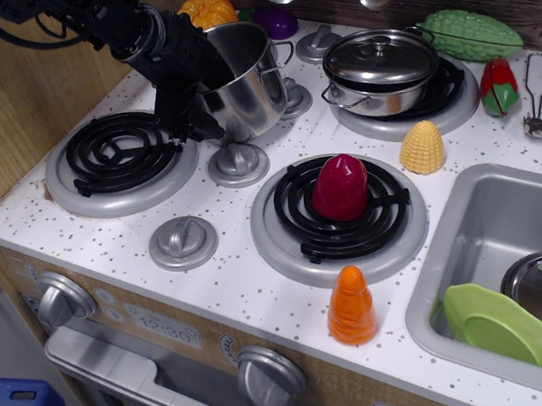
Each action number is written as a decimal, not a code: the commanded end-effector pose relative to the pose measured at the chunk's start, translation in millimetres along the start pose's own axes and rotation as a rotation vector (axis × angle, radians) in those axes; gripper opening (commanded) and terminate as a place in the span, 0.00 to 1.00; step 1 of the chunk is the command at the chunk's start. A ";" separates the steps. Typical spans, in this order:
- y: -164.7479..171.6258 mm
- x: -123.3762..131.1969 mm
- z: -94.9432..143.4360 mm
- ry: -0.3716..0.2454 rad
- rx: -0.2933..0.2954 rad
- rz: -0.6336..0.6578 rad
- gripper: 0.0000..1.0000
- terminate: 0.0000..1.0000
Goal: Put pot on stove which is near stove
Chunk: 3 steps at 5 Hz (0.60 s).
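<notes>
While the stove (122, 160) at near left lay bare, the pot (244, 81) stood just beyond it, upright, its rim between the gripper's open fingers; it was best gripped before lifting.

Item count, my worktop
I count two pots (243, 78) (381, 71), three visible burners (121, 158) (340, 215) (448, 97), seven toy foods, four top knobs.
</notes>
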State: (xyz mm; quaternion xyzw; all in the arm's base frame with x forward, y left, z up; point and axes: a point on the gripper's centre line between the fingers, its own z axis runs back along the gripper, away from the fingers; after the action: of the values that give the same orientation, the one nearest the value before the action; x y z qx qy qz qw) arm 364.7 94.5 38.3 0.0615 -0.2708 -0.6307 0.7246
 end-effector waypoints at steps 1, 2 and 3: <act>13.2 -2.1 10.8 0.009 0.037 -0.009 0.00 0.00; 14.3 -1.0 12.2 0.010 0.034 -0.009 0.00 0.00; 15.6 1.7 18.0 0.027 0.036 -0.015 0.00 0.00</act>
State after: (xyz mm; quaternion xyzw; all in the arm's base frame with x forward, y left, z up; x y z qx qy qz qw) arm 358.5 98.0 38.3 0.0503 -0.2449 -0.6276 0.7373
